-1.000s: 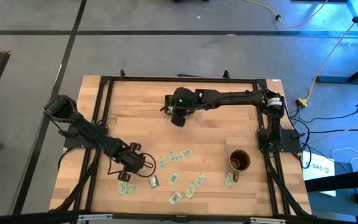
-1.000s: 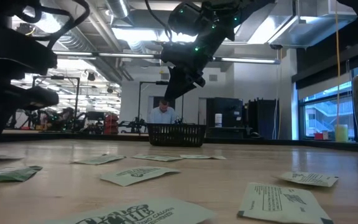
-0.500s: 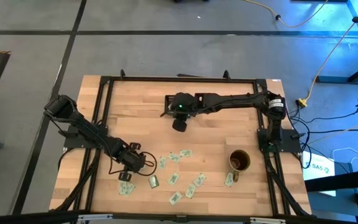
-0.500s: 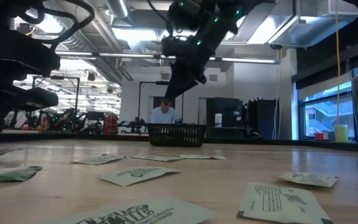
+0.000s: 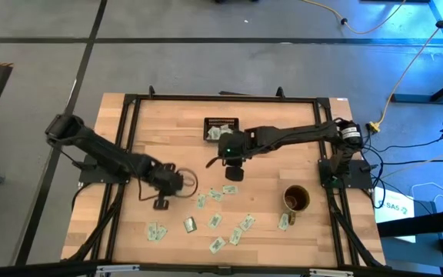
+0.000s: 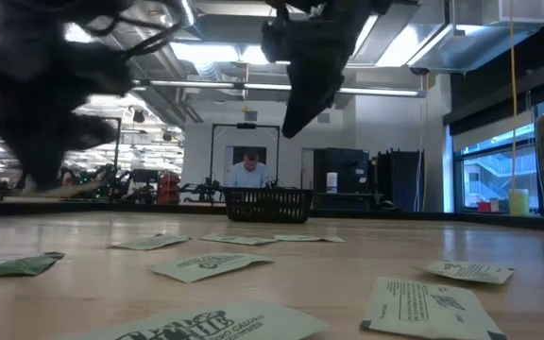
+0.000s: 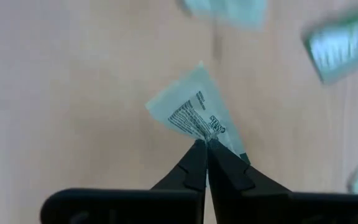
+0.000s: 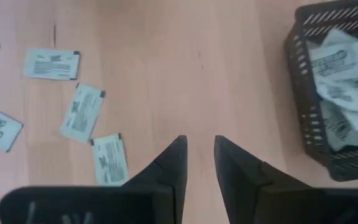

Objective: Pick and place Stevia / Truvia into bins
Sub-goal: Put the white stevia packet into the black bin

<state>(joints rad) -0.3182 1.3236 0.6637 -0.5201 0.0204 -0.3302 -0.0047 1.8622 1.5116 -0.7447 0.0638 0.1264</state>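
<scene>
Evidently the left pincer (image 7: 205, 148) is clamping one Stevia packet (image 7: 194, 112) by its edge, so the paper is hanging clear of the table (image 5: 168, 123) instead of dragging across it. In the overhead view the left pincer (image 5: 177, 181) is sitting nearer the table's front than the black bin (image 5: 221, 128), well apart from it.

The right pincer (image 8: 197, 155) is holding nothing, its fingers standing apart with bare wood showing between them. Seen from above, the right pincer (image 5: 231, 168) is hovering between the bin and the scattered packets (image 5: 218, 194), closer to the bin. Its wrist camera is showing the bin (image 8: 303, 93) with several crumpled packets already lying inside.

Most loose packets are lying flat on the table on the side of the bin towards the front edge, and one is lying just beside a brownish mug (image 5: 296, 198), which is standing well apart from the bin. The right arm is stretching across the ground between the held packet and the bin, so I judge it to be the likeliest thing standing in the way.
</scene>
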